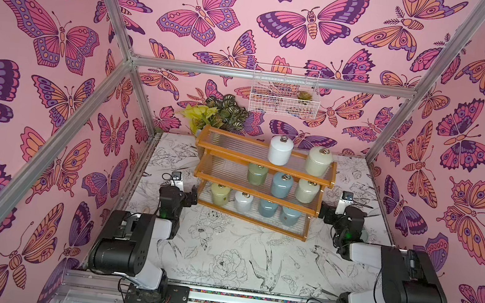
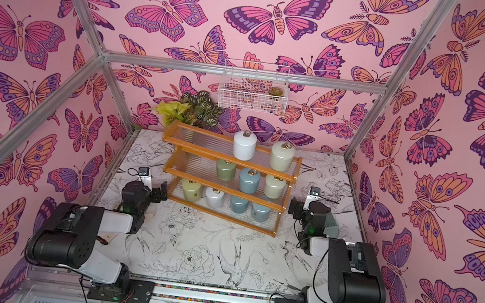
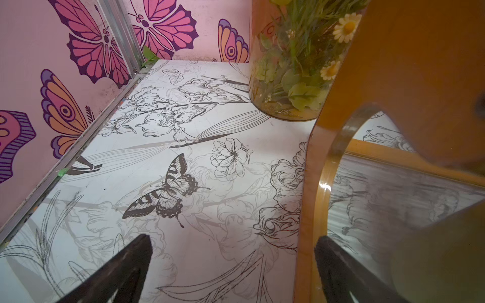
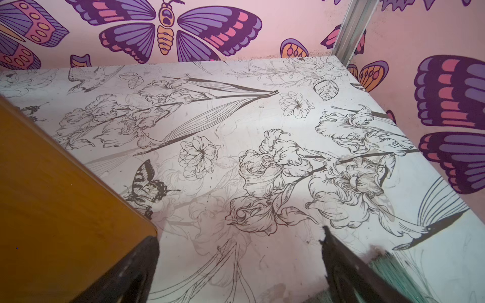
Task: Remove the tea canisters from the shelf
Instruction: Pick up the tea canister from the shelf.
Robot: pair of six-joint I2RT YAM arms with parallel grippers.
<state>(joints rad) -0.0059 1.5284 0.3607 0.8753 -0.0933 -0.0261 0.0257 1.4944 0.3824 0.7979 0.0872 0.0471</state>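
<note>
The shelf [image 1: 234, 152] [image 2: 202, 150], an orange-brown stepped rack, stands at the back middle of the table in both top views. Its top tier holds a white canister [image 1: 280, 151] and a cream one [image 1: 318, 162]. On the middle tier are sage green [image 1: 256, 174], blue [image 1: 281, 185] and cream [image 1: 306, 191] canisters. The bottom tier carries several, from yellow-green [image 1: 220, 194] to blue [image 1: 289, 216]. My left gripper [image 1: 193, 197] [image 3: 233, 241] is open at the shelf's left end panel [image 3: 420, 65]. At the right end panel [image 4: 65, 196] my right gripper [image 1: 324, 213] [image 4: 240, 238] is open. Both are empty.
A glass vase of flowers [image 3: 288, 65] and a leafy plant [image 1: 217, 113] stand behind the shelf's left end. A white wire basket [image 1: 284, 97] hangs on the back wall. A ribbed teal object [image 2: 332, 226] lies under the right wrist. Pink walls close in both sides.
</note>
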